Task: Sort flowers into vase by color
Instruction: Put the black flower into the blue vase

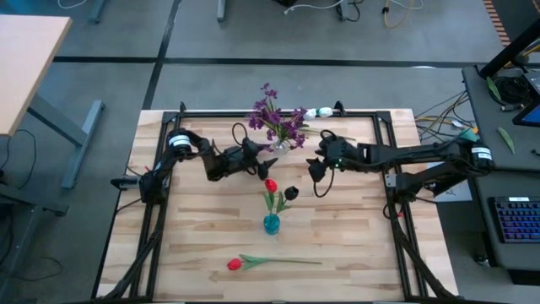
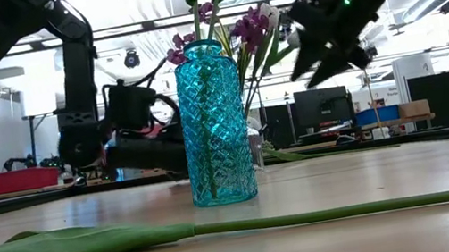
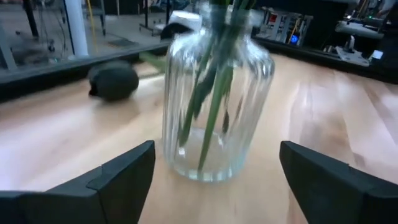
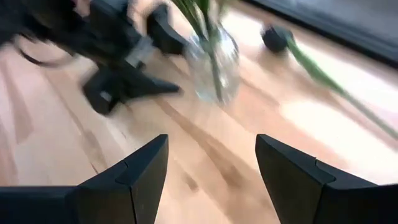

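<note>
- The left gripper [image 1: 268, 162] is low at the far middle of the table, just to the left of the clear glass vase [image 1: 282, 143]. Its fingers are spread wide with nothing between them, and in the left wrist view the clear glass vase [image 3: 214, 102] stands straight ahead of the gap, just let go.
- The right gripper [image 1: 314, 171] hangs above the table, a little to the right of and nearer than this vase. Its fingers are also apart and empty.
- The purple flowers [image 1: 276, 118] are already in the clear vase. One red tulip [image 1: 271, 186] stands in the blue vase [image 1: 271, 223] at the middle of the table, together with a near-black bloom [image 1: 291, 193], which leans to the right.
- The flowers not yet sorted, I think, are a dark tulip behind the clear vase and the second red tulip [image 1: 234, 264]. The red one lies flat at the near edge, its head to the left and its stem [image 1: 287, 261] running to the right, so the long axis goes left to right.
- This tulip is well apart from both grippers, on the near side of the blue vase. Neither arm is clearly closer; the stem end lies more to the right arm's side.
- A dark tulip [image 1: 321, 111] lies by the far edge, near the clear vase and closer to the right arm.
- The blue vase stands between the grippers and the lying tulip, so an arm going there should pass beside it.
</note>
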You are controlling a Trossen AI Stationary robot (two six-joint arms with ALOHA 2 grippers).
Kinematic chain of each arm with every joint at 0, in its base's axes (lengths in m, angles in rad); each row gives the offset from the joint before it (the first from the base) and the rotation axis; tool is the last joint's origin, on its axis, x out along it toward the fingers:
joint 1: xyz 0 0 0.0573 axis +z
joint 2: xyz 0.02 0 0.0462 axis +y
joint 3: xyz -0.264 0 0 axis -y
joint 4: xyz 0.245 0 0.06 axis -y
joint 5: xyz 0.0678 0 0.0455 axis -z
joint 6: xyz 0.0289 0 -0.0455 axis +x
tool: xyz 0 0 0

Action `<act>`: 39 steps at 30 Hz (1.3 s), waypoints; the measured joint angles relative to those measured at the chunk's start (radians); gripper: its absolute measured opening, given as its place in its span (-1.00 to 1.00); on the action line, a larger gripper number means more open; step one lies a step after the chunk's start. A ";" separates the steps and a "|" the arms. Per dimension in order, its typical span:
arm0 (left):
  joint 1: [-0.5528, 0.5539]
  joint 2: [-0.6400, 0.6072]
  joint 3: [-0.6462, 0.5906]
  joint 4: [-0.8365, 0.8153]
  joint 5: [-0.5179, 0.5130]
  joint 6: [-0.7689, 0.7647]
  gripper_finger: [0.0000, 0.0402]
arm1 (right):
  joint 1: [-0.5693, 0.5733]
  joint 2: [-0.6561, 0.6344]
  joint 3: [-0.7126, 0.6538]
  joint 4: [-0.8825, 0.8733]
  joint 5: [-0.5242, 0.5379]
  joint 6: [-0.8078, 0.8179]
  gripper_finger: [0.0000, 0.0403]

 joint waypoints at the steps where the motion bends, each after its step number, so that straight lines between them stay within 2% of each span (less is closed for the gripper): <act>1: 0.000 -0.005 -0.018 -0.001 0.001 -0.013 0.65 | -0.003 0.000 0.000 -0.039 0.000 0.023 0.16; 4: 0.000 -0.036 -0.075 -0.002 0.005 -0.043 0.69 | -0.044 0.000 0.000 -0.173 -0.009 0.106 0.16; 8: -0.001 -0.094 -0.157 -0.007 0.027 -0.067 0.71 | -0.180 0.016 0.000 -0.275 -0.073 0.126 0.16; 15: -0.027 -0.233 -0.289 -0.005 0.033 -0.116 0.71 | -0.378 0.073 0.000 -0.277 -0.103 -0.105 0.16; 20: -0.055 -0.350 -0.370 -0.005 0.034 -0.164 0.71 | -0.442 0.128 -0.001 -0.250 -0.100 -0.273 0.16; 27: -0.059 -0.514 -0.468 -0.003 0.045 -0.275 0.71 | -0.507 0.273 -0.008 -0.136 -0.101 -0.419 0.12; 37: -0.059 -0.712 -0.549 -0.004 0.080 -0.284 0.71 | -0.648 0.361 -0.007 -0.020 -0.124 -0.502 0.07; 39: -0.059 -0.734 -0.549 -0.002 0.080 -0.271 0.71 | -0.679 0.363 -0.006 -0.002 -0.170 -0.519 0.06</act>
